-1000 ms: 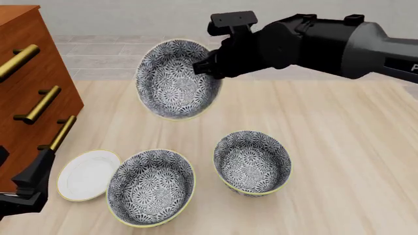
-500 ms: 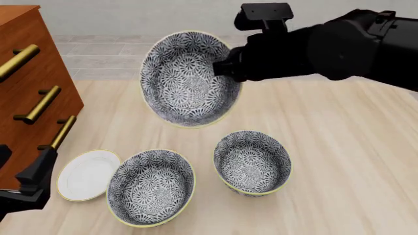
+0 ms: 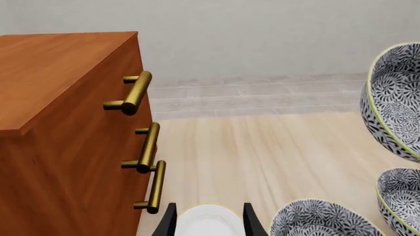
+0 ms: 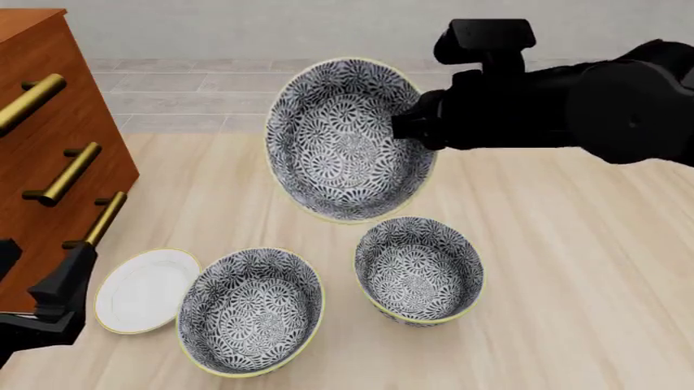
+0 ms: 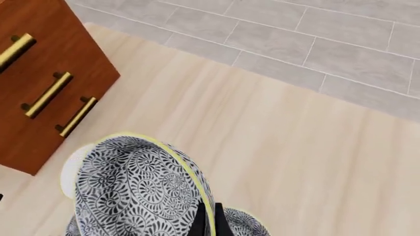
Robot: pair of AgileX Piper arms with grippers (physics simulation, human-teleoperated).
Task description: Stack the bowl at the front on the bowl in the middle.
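Note:
The bowl at the front (image 4: 344,138), grey-and-white floral with a pale yellow rim, hangs tilted in the air with its opening toward the camera. My right gripper (image 4: 405,127) is shut on its right rim; the right wrist view shows the fingers (image 5: 198,222) pinching that rim beside the bowl's wall (image 5: 135,196). The bowl in the middle (image 4: 420,270) stands upright on the table, just below and right of the held bowl. A third like bowl (image 4: 249,311) sits front left. My left gripper (image 4: 52,302) (image 3: 208,222) is open at the front left, over nothing but the plate's edge.
A flat white plate (image 4: 145,289) (image 3: 208,223) lies left of the third bowl. A wooden drawer cabinet (image 4: 54,122) (image 3: 66,123) with brass handles stands along the left side. A grey tiled floor lies beyond the table's far edge.
The right arm has carried the held bowl to the right and a little lower, toward the spot above the bowl in the middle. The left gripper and the bowls on the table have stayed put.

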